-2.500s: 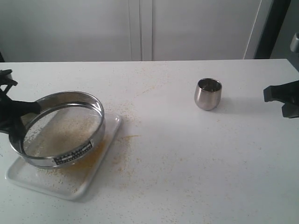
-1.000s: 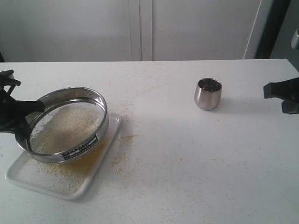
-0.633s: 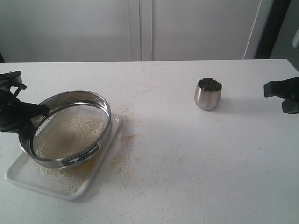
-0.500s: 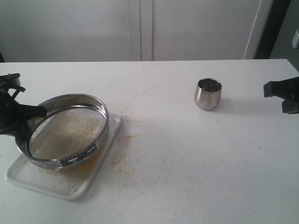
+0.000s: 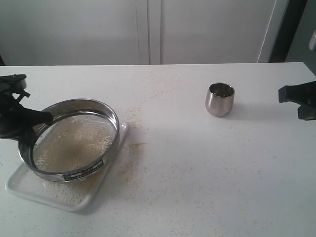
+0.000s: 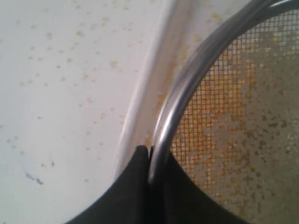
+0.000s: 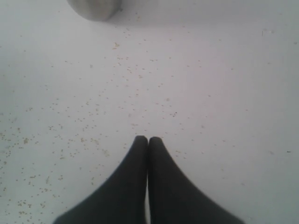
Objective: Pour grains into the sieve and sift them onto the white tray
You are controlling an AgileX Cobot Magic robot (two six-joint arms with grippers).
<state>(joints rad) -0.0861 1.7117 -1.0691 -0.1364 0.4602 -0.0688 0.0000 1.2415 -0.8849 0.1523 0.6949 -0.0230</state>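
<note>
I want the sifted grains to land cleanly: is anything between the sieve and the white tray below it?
Nothing visible. The left gripper pinches the sieve rim over the white tray; only fallen grains lie there.

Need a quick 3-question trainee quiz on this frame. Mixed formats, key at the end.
1. True or false: the left gripper is clamped on the rim of the sieve.
2. What does the right gripper hold?
3. Relative to the white tray, where is the steel cup? A) on it; B) upright on the table, well apart from it; C) tipped over beside it.
Key: 1 true; 2 nothing, it is shut and empty; 3 B.
</note>
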